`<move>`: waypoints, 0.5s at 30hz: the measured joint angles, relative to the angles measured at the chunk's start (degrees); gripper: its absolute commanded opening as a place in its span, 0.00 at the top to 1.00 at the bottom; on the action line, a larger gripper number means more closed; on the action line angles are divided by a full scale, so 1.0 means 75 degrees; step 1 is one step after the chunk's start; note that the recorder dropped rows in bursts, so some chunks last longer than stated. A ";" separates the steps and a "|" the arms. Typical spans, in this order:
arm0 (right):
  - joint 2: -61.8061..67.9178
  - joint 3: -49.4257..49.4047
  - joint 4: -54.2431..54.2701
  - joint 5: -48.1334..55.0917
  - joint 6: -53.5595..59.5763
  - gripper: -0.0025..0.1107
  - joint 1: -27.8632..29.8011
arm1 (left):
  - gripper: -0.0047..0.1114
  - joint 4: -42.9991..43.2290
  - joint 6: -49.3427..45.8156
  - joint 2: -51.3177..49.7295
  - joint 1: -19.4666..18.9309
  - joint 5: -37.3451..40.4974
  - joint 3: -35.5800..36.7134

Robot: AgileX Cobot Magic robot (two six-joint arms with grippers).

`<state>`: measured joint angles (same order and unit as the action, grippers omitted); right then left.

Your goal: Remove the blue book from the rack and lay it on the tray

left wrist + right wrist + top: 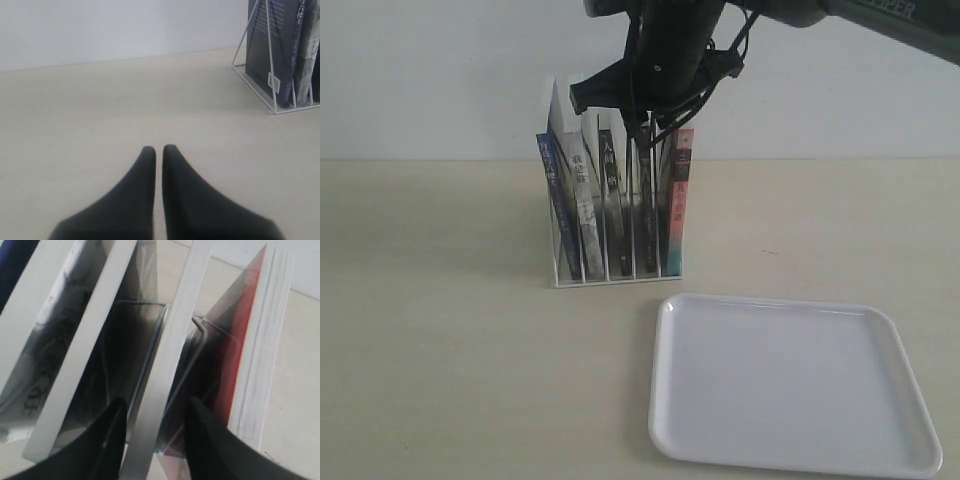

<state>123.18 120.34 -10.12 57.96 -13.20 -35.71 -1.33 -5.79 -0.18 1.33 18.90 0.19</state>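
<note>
The blue book [557,205] leans in the leftmost slot of the white wire rack [620,278]; its dark cover [270,45] also shows in the left wrist view. My right gripper [645,135] hangs over the rack's right-hand slots, away from the blue book. In the right wrist view this gripper [155,407] is open, its fingers on either side of the pale top edge of a dark-covered book [165,365]. A sliver of the blue book [15,260] sits at the picture's corner. The white tray [790,385] lies flat in front of the rack. My left gripper [158,150] is shut above bare table.
A grey-white-spined book [582,200], two black-spined books [612,195] and a book with a red-pink cover [680,195] fill the other slots. The rack [255,90] stands near the white back wall. The beige table stretches left of the rack.
</note>
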 measured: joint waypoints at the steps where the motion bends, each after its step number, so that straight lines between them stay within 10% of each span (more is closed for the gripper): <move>1: 0.0023 0.0000 0.0000 0.0000 -0.0017 0.64 0.0031 | 0.92 0.0000 0.0000 0.0000 0.0000 0.0000 0.0000; 8: 0.0058 0.0000 0.0065 0.0000 -0.0071 0.66 0.0111 | 0.92 0.0000 0.0000 0.0000 0.0000 0.0000 0.0000; 15: 0.0058 0.0000 0.0079 0.0000 -0.0129 0.98 0.0123 | 0.92 0.0000 0.0000 0.0000 0.0000 0.0000 0.0000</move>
<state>123.61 120.34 -9.53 57.96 -14.17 -34.79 -1.33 -5.79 -0.18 1.33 18.90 0.19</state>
